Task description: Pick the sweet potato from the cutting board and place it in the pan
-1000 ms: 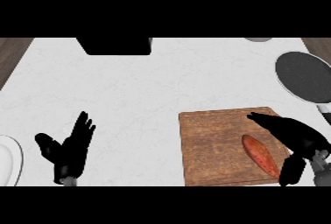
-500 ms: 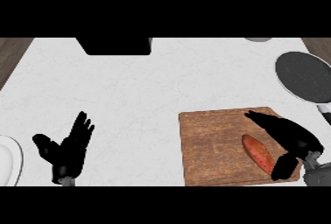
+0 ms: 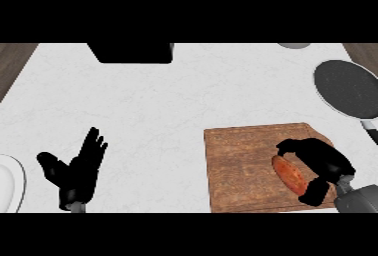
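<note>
An orange-red sweet potato [image 3: 288, 175] lies on the right part of the wooden cutting board [image 3: 244, 170]. My right hand [image 3: 321, 162] sits over it, fingers curled down round its far end and thumb at its near end, hiding its right side. The dark round pan [image 3: 347, 87] stands at the counter's far right, its handle pointing toward me. My left hand [image 3: 74, 172] rests open at the lower left, fingers up, holding nothing.
A black box-like object [image 3: 131, 52] stands at the counter's back edge. A white plate's rim [image 3: 10, 182] shows at the left edge. A small grey round thing [image 3: 295, 45] peeks in at the back right.
My right hand's fingers have curled down from stretched out above the sweet potato to wrapped round it. The left hand has stayed in place.
</note>
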Controlling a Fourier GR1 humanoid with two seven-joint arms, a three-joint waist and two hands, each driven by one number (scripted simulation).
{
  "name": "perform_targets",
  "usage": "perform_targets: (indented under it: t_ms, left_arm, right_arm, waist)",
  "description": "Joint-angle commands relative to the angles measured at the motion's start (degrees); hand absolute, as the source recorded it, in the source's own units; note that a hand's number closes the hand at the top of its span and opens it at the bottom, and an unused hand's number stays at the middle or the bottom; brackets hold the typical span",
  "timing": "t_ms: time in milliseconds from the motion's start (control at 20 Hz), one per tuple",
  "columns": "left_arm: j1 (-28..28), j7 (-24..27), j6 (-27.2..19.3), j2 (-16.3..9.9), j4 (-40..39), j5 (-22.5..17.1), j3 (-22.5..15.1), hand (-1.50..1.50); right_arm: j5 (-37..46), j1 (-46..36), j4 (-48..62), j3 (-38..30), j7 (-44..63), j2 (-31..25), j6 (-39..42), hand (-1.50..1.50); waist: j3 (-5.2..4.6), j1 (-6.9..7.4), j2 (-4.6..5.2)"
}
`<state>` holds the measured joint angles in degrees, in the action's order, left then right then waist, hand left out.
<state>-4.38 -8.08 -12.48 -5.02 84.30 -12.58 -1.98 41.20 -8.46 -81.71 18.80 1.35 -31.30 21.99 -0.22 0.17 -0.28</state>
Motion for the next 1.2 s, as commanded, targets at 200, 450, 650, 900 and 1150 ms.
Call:
perform_targets:
  t_ms: [200, 450, 650, 900, 1150]
  left_arm:
    - [-6.0, 1.1, -0.1, 1.9, 3.7, 1.6, -1.6, 0.0]
    - [1.2, 2.8, 0.3, 2.9, -5.2, 1.9, 0.2, 0.0]
    - [0.6, 2.5, 2.6, 0.6, -4.0, 0.4, 1.8, 0.0]
    - [1.4, 0.5, 0.8, 1.7, -3.3, 1.6, 0.8, 0.0]
    - [-0.4, 0.7, 0.6, 1.4, -0.9, 1.6, 0.9, 0.0]
  right_arm:
    - [5.7, 0.4, 2.3, -1.6, -4.7, 4.1, -3.1, 1.5]
    - [8.5, -0.1, 0.2, -2.2, -1.4, 6.9, -1.4, 1.5]
    - [11.7, -6.1, 4.5, -2.5, 10.0, 15.2, -4.1, 1.5]
    - [17.4, -5.1, 1.5, -2.8, 11.6, 16.1, -13.0, 1.5]
    - [18.8, -6.3, -8.8, -7.2, 12.9, 14.4, -19.8, 1.5]
  waist:
    - [0.23, 0.07, 0.23]
    - [0.2, -0.23, 0.27]
    - [0.2, 0.19, 0.33]
    - [0.21, -0.37, 0.22]
    - [0.21, -0.94, -0.16]
